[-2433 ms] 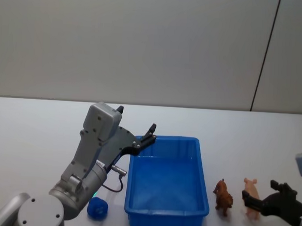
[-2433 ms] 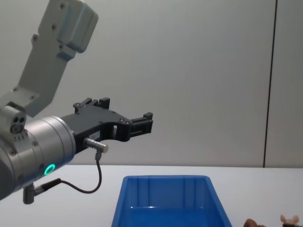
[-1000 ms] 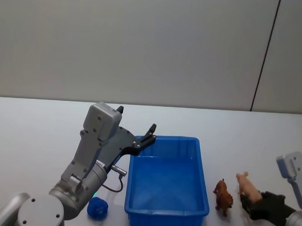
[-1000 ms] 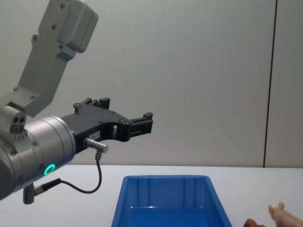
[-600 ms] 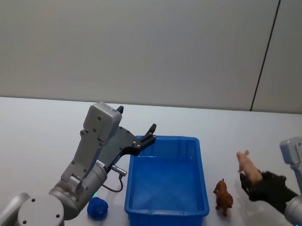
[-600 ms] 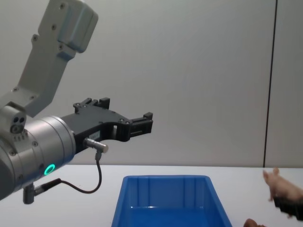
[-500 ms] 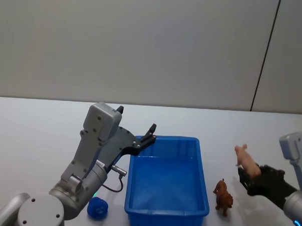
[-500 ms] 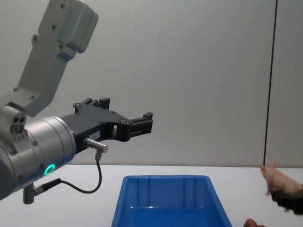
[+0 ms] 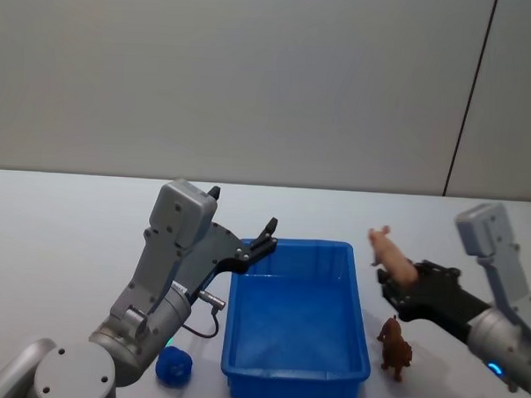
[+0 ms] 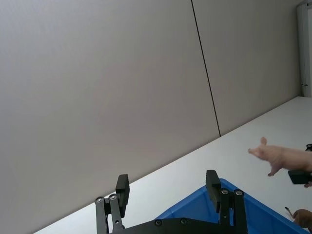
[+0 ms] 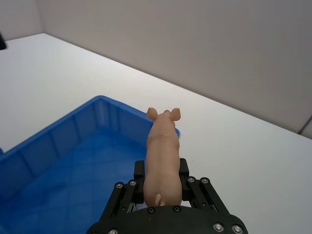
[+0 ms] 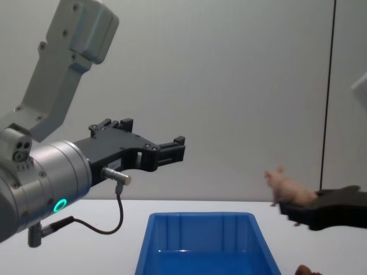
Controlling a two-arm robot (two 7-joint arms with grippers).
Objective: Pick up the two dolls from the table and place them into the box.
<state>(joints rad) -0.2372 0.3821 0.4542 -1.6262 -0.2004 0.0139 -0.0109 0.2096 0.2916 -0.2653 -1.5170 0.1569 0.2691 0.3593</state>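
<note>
Two dolls and one box are in play on a white table (image 9: 61,234). We see the right gripper (image 9: 396,282) raised in the air on the right, its black fingers (image 11: 184,176) closed against the flanks of the pink doll (image 9: 386,254), which it holds clear of the table. From the right wrist camera the pink doll (image 11: 162,151) sits between the two fingers with its tail towards the wrist and its ears and snout pointing away, towards the box's (image 11: 58,146) corner. From the chest camera the pink doll (image 12: 287,186) rides on top of the right gripper (image 12: 298,209), higher than the box (image 12: 200,229) and to its right, snout facing left. From the head camera it hangs near the far right corner of the blue box (image 9: 293,385), just outside the rim as far as we can tell. The brown doll (image 9: 395,347) stands upright on the table just beside the box's right wall, near the front corner, below the right gripper and apart from it. The left gripper (image 9: 243,211) hovers above the box's far left corner. Its fingers are spread wide and grip nothing, as the left wrist camera makes plain: the left gripper (image 10: 167,181) shows only table top and part of the box between its two fingertips.
</note>
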